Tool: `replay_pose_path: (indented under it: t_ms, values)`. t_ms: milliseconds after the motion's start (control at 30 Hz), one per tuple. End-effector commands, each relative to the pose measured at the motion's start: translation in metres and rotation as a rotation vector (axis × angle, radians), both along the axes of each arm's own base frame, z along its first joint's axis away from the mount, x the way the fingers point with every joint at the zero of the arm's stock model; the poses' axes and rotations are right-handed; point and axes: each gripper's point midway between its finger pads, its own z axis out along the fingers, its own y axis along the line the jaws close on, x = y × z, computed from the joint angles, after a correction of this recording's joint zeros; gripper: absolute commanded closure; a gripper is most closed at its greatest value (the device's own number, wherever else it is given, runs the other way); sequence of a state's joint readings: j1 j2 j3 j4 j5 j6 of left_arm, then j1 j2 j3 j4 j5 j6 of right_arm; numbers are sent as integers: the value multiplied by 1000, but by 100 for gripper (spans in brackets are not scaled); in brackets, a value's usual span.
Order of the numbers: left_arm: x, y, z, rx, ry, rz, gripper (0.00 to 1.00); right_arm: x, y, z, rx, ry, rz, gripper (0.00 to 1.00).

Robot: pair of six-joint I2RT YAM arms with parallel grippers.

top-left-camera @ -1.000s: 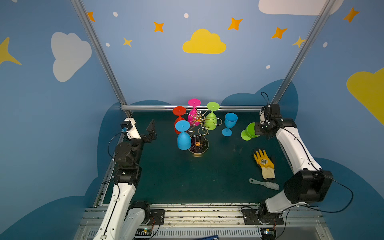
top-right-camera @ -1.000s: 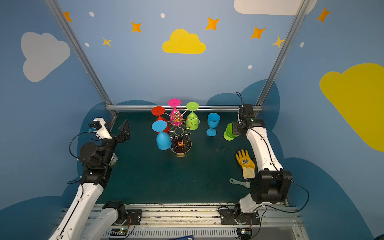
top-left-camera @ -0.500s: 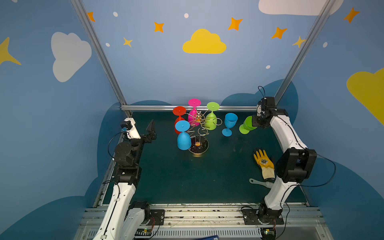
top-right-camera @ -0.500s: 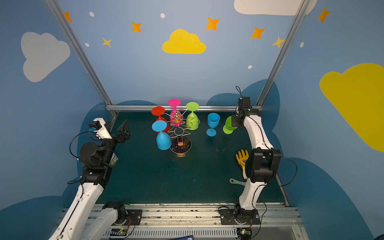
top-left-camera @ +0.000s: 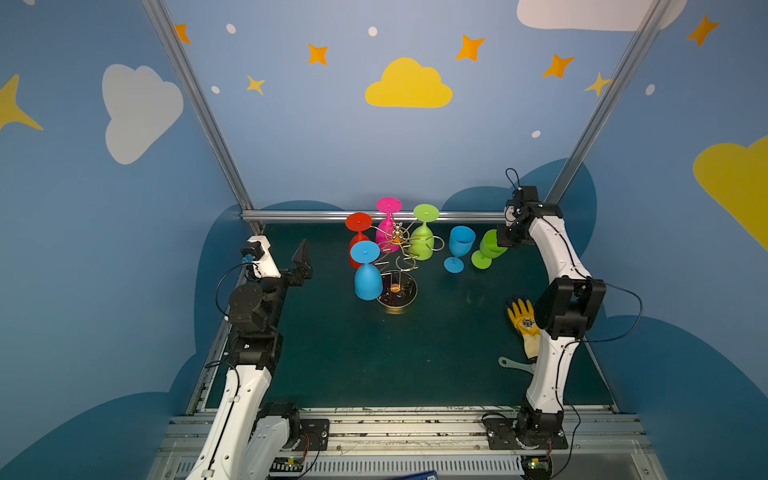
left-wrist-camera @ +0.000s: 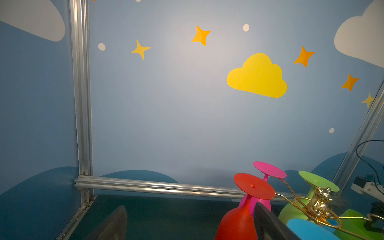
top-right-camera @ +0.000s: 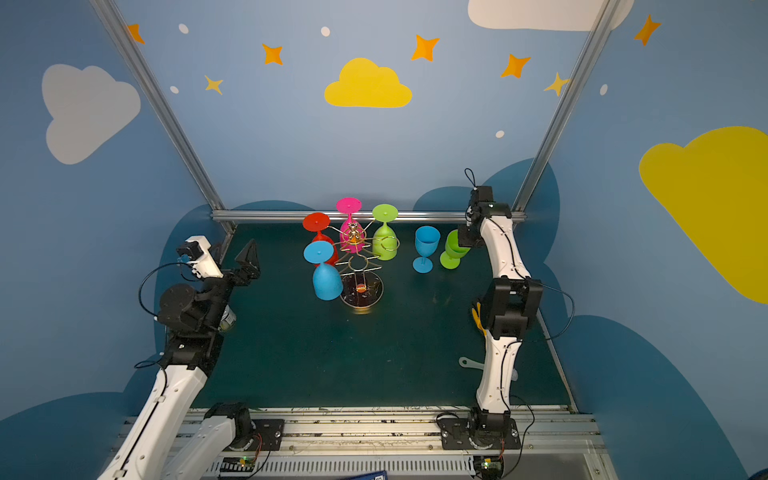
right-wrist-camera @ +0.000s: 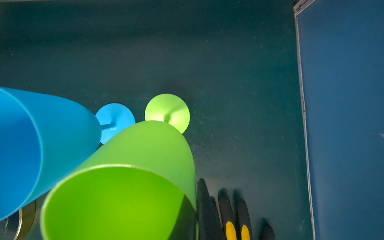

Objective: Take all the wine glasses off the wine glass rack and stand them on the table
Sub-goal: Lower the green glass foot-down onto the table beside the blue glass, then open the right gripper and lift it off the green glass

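The green wine glass (top-left-camera: 490, 248) is off the rack, foot down near the worktop (top-left-camera: 415, 357). The right end effector (top-left-camera: 503, 245) is clamped on its rim. A blue glass (top-left-camera: 460, 248) stands just beside it, on the side away from that end effector. Farther that way is the wine glass rack (top-left-camera: 398, 290). The left end effector (top-left-camera: 302, 259) has its jaws apart and holds nothing.

on my dark green table (top-left-camera: 374, 365): the wine glass rack (top-left-camera: 396, 291) at centre, an upright blue glass (top-left-camera: 459, 249) at one o'clock, yellow glove (top-left-camera: 524, 322) and pale utensil (top-left-camera: 513, 365) at four.
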State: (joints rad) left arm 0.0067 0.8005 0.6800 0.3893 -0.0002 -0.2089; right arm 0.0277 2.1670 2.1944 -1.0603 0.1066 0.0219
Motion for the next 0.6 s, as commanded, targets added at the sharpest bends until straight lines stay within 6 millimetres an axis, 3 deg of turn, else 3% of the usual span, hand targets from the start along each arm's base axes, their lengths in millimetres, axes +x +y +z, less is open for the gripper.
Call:
replay_pose_path:
  t_ms: [0, 233, 433, 567]
  values:
    - [0, 4, 1, -2, -1, 15, 7, -9, 4, -1, 16, 47, 4, 99]
    - [1, 5, 0, -4, 2, 19, 6, -3, 9, 4, 45, 22, 3, 77]
    - [1, 6, -1, -7, 6, 28, 6, 0, 14, 16, 85, -11, 0, 68]
    - [1, 9, -2, -12, 10, 42, 6, 0, 16, 39, 128, -66, -5, 63]
